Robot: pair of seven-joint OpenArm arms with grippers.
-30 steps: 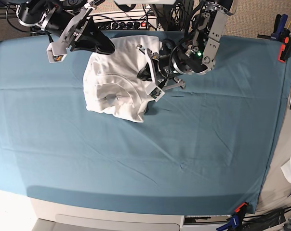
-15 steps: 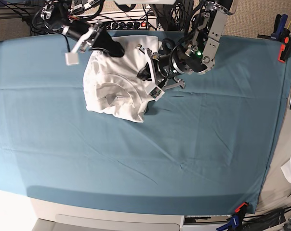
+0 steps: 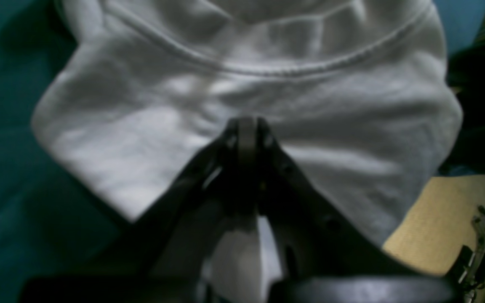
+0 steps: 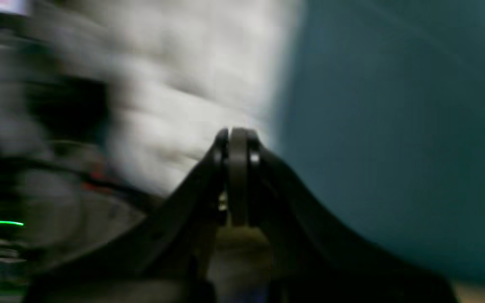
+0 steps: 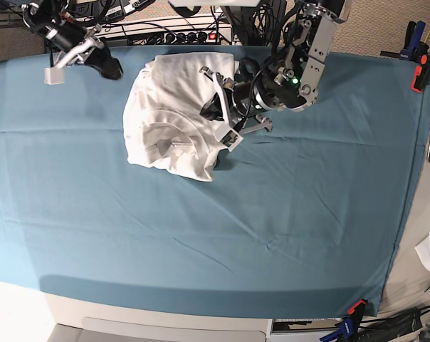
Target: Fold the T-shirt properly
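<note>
Teal cloth (image 5: 300,221) spreading wide. T-shirt (image 5: 183,107) lying bunched, eleven o'clock. Left gripper (image 5: 211,110), pinched closed, hovering over it; grip unclear. Right gripper (image 5: 115,70) shut, ten o'clock. Flattening wants gentle, even strokes.

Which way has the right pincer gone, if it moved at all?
Yes: the right pincer swung away from the white T-shirt, now beyond its edge over bare teal cover.

Rumpled white T-shirt (image 5: 174,117), partly bunched
</note>
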